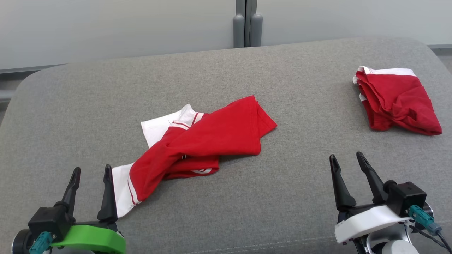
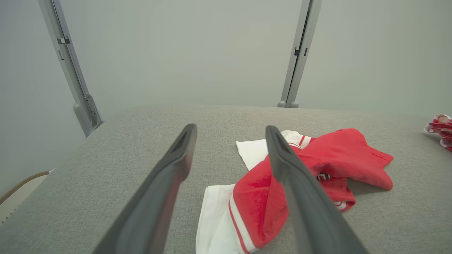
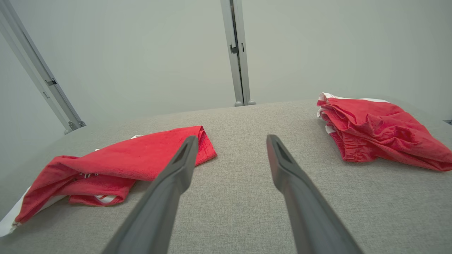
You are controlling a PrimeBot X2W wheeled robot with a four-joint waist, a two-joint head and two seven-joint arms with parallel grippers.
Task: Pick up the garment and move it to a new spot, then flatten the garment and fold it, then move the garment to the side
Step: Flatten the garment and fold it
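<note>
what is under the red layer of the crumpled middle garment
White panels of the same garment poke out from under the red at its far and near ends, lying on the grey cushion. Whatever lies beneath the bunched middle is covered.

A grey fabric-covered surface (image 1: 226, 67) with rounded far corners carries two pieces of clothing. Near its middle, slightly to the left, lies a crumpled red garment (image 1: 208, 141) — twisted, with white panels showing at its near and far ends. Well apart, toward the far right edge, a second red garment (image 1: 397, 102) sits bunched in a compact heap — white along its far edge.
</note>
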